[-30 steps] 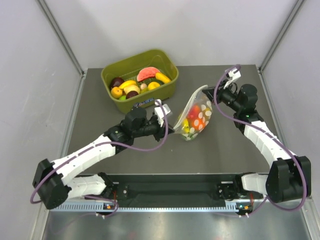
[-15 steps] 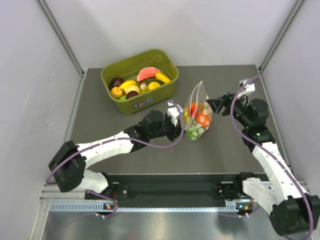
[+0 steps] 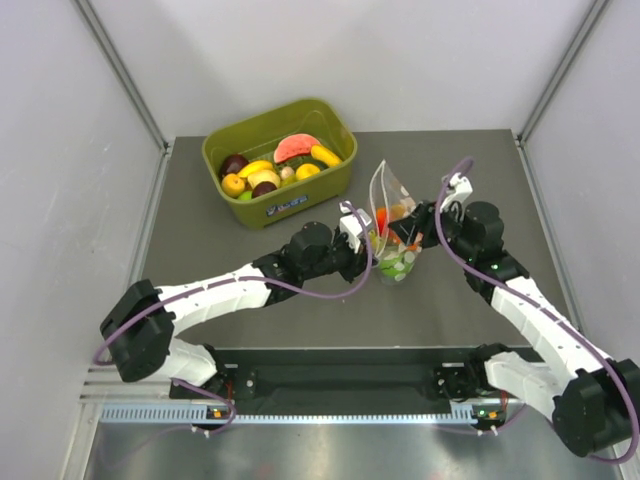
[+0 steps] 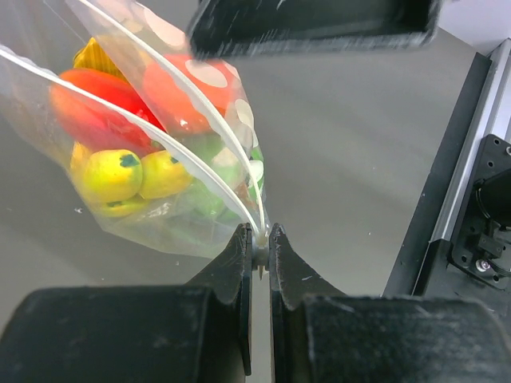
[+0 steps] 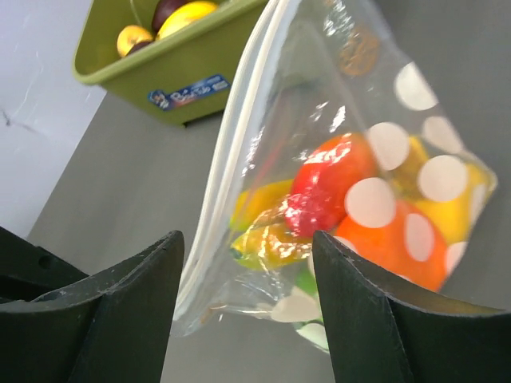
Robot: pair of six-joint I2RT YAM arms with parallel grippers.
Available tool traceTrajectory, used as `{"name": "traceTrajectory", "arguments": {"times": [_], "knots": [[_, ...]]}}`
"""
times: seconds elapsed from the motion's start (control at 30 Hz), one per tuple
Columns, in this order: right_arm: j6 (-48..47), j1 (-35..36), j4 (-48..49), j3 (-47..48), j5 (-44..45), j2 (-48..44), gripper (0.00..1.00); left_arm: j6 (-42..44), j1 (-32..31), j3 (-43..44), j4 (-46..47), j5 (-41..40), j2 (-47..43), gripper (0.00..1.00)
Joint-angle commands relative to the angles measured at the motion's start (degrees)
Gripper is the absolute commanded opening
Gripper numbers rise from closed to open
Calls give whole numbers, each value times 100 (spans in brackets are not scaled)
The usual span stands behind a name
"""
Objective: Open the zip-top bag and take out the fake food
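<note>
The clear zip-top bag [image 3: 386, 195] with white dots stands upright mid-table, mouth up. Inside it the fake food shows: a red piece [image 5: 329, 190], an orange piece [image 5: 399, 239], a yellow banana bunch [image 4: 136, 174] and a green piece [image 4: 209, 198]. My left gripper [image 3: 365, 240] is shut on the bag's edge at its zip strip [image 4: 260, 238], on the bag's left side. My right gripper [image 3: 422, 226] is open close to the bag's right side, with the bag's lower part [image 5: 263, 263] in front of its spread fingers [image 5: 128, 311]; contact is unclear.
The olive-green tub [image 3: 330, 185] stands at the back left with a pink watermelon slice [image 3: 295, 147], dark purple fruits and other toy pieces; it also shows in the right wrist view [image 5: 152, 72]. Grey walls enclose the table on three sides.
The bag was stretched slanting between both grippers; now it stands upright. My left gripper moved right with it. My right gripper came off the top corner, swung away, then came in low against the bag.
</note>
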Motion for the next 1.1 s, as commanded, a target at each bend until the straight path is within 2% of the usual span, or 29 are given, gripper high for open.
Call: {"name": "traceTrajectory", "arguments": {"times": [0.0,0.47,0.53,0.57,0.6,0.67,0.7,0.77,0.8,0.87,0.9,1.0,1.07], "knots": [[-25,310,214,357,341,190,65,60,-45,260,377,-66,28,0],[-447,610,82,989,728,1122,64,288,-185,357,202,-154,81,0],[-543,697,-58,1060,948,1254,62,315,-194,366,149,-198,90,0],[-605,715,-102,1113,1044,1324,57,350,-212,366,123,-224,81,0],[-632,768,-137,1113,1176,1342,42,350,-212,366,105,-233,81,0],[-649,803,-147,1096,1326,1333,24,376,-212,357,35,-294,37,0],[-641,812,-129,1078,1361,1316,7,376,-203,357,17,-330,28,0],[-649,821,-138,1061,1432,1281,0,385,-203,357,-44,-391,-24,8],[-649,830,-129,1060,1432,1272,0,411,-203,357,-53,-531,-42,28],[-676,830,-164,1034,1476,1219,0,429,-212,375,-141,-768,-112,43],[-693,821,-164,1017,1476,1202,0,403,-195,383,-150,-1126,-182,53],[-693,839,-164,955,1493,1105,0,62,-151,471,-159,-2022,-288,57],[-693,847,-147,894,1493,1017,0,-325,51,550,-185,-2079,-306,57]]}}
